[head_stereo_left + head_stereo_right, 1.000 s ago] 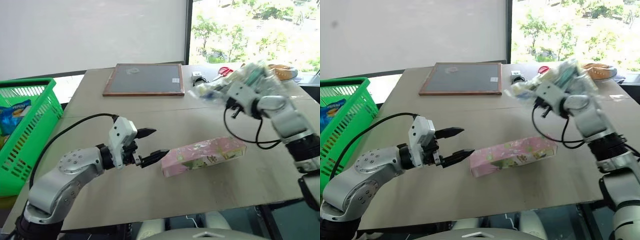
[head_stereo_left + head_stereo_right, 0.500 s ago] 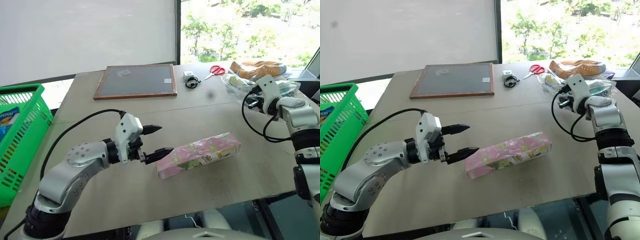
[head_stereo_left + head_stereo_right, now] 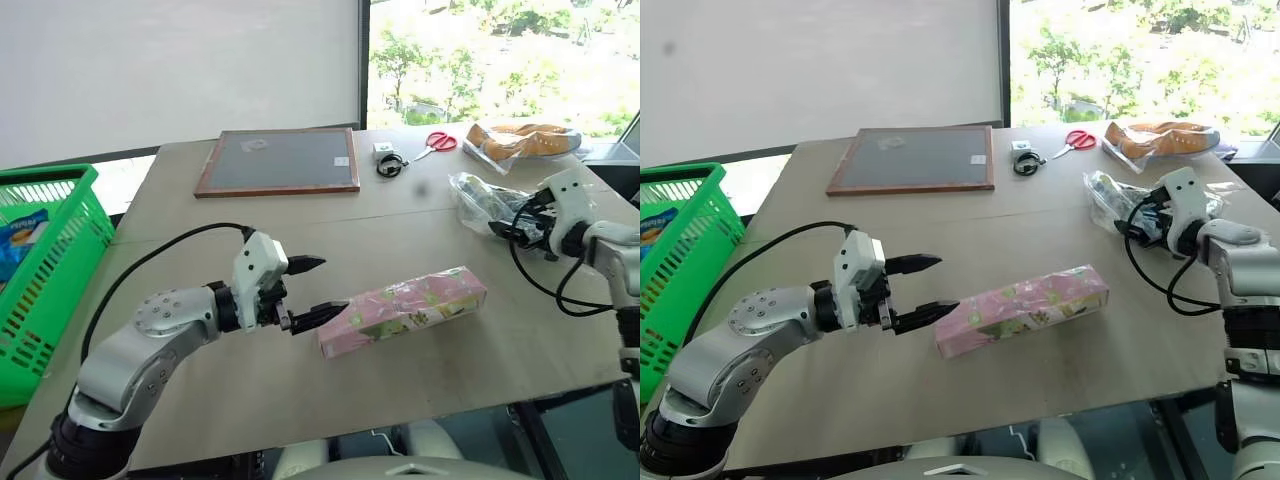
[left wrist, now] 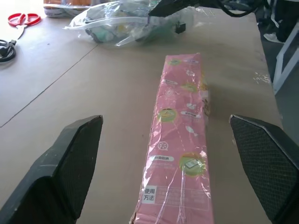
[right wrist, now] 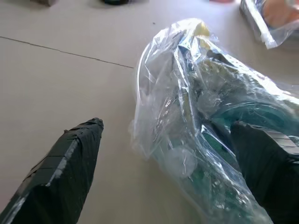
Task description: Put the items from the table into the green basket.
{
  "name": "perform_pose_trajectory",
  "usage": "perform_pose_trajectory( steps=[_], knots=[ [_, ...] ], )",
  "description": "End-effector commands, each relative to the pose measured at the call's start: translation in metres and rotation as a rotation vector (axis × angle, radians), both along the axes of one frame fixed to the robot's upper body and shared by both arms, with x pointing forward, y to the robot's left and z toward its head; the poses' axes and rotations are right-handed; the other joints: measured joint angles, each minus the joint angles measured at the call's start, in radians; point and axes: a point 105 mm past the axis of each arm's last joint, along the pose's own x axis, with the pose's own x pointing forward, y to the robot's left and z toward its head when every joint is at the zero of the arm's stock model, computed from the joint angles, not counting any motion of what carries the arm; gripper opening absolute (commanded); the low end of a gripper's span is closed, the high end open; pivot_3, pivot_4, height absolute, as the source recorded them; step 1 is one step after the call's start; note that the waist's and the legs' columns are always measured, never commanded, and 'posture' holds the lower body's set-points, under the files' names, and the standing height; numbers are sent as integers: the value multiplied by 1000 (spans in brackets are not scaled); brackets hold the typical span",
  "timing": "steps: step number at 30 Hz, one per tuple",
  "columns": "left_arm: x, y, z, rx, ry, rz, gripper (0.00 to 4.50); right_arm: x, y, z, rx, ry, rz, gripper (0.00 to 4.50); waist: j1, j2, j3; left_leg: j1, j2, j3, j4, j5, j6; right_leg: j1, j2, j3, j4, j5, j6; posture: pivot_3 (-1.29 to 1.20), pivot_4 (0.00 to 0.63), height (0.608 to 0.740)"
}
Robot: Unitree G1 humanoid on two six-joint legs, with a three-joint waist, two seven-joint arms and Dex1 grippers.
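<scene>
Table, pale grey-beige with a seam across it, bearing the following. Long pink box with flowery print — lying flat near the middle of the tabletop, one short end turned toward the left gripper. That gripper: level, fingers spread wide, holding nothing; the box's near end sits just in front of the fingertips, and in the left wrist view the box runs straight out between the two black fingers, apart from both. Right gripper: over the right side of the table, fingers parted wide, gripping nothing; a crumpled clear plastic bag with greenish contents lies between and just ahead of the fingers, on the tabletop. Green basket — bright lattice plastic, standing off the table's left edge, well apart from the box; a blue packet shows inside it. Far side of the table: dark framed board, red-handled scissors, a small black-and-white item beside them, and a wrapped orange parcel.
</scene>
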Motion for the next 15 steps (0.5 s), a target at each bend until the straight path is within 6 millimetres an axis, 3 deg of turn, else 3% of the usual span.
perform_pose_trajectory(
  steps=[1, 7, 11, 15],
  knots=[
    [1, -1, 7, 25, -25, -37, 4500, -51, 36, 58, 7, -195, 332, 4424, -4, 0, 1, 0, 0, 1, 0, 0, 0, 0, 1, 1, 0, 0, 0, -121, 27, 740],
    [0, -5, 5, 91, 12, -103, 4500, -139, 48, 59, -73, -11, 637, 4424, -8, -4, 6, 2, 4, 2, 0, -1, 1, 0, 5, 3, -1, -1, 1, -176, 38, 740],
    [-3, -11, 1, 173, 83, -167, 4500, -166, 43, 51, -119, 77, 671, 4424, -15, -9, 10, 4, 4, 4, 0, -1, 1, 2, 5, 3, -1, -3, 5, -214, 44, 740],
    [0, -17, -7, 265, 126, -206, 4500, -175, 42, 50, -118, 90, 667, 4424, -35, -11, 13, 6, 3, 6, 1, -1, 1, 4, 4, 6, -1, -3, 5, -235, 49, 740]
  ],
)
